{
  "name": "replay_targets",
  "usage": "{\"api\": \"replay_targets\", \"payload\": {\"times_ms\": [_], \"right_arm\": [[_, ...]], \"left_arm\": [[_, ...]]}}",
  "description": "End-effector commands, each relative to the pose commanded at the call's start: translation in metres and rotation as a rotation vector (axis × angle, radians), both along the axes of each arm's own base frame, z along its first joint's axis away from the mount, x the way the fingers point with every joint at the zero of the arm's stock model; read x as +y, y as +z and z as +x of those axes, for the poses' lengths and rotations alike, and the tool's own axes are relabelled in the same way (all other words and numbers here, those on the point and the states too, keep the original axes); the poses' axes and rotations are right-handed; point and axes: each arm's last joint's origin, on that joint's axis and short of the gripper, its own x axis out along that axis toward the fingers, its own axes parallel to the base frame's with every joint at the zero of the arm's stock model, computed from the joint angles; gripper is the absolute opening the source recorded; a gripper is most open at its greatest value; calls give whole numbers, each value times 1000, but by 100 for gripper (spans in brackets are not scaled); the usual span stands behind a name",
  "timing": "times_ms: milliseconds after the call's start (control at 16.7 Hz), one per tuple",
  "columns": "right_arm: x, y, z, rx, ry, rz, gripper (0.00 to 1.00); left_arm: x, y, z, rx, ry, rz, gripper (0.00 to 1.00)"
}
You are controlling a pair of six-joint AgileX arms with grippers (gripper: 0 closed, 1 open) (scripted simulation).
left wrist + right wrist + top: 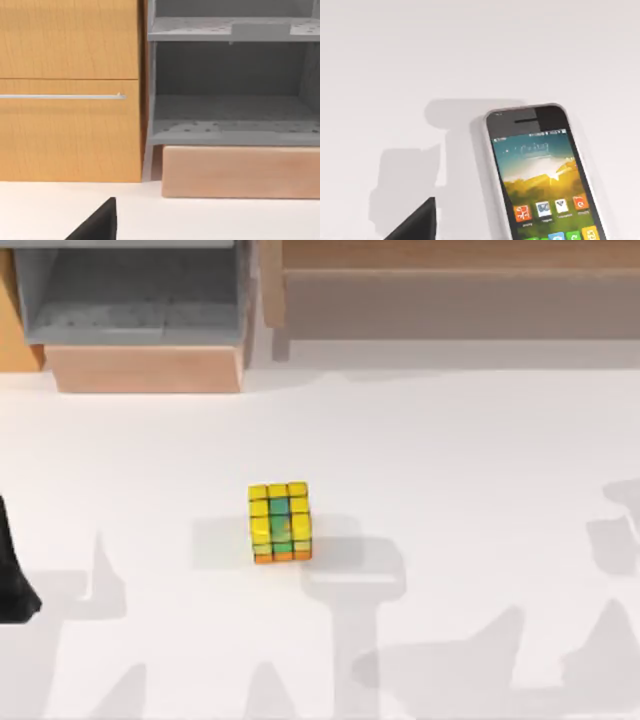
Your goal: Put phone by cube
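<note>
The cube (pixel 280 523) stands near the middle of the white table, its top mostly yellow with green tiles down the centre and an orange lower edge. The phone (pixel 545 175) lies face up on the table in the right wrist view, white-edged, its screen lit with colourful icons. My right gripper (pixel 480 235) hovers over the phone's lower end, open, with one dark finger (pixel 417 225) off to the phone's side and not touching it. My left arm (pixel 14 580) is parked at the table's left edge, its gripper (pixel 160 235) open and holding nothing.
A grey open shelf unit (pixel 130 290) on a wooden block (pixel 145 368) stands at the back left, beside a wooden cabinet with a drawer handle (pixel 62 96). A low wooden ledge (pixel 450 295) runs along the back right. Arm shadows fall across the table's front.
</note>
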Motion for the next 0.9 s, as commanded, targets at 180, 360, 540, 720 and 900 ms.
{"api": "replay_targets", "payload": {"times_ms": [180, 360, 540, 720, 900], "right_arm": [[-10, -8, 47, 271, 24, -15, 100], [-22, -28, 91, 507, 56, -12, 100], [-33, -51, 125, 680, 89, -1, 100], [-42, -70, 149, 788, 117, 10, 100], [-47, -80, 160, 837, 131, 17, 100]], "left_arm": [[0, 0, 0, 0, 0, 0, 100], [0, 0, 0, 0, 0, 0, 100], [0, 0, 0, 0, 0, 0, 100], [0, 0, 0, 0, 0, 0, 100], [0, 0, 0, 0, 0, 0, 100]]}}
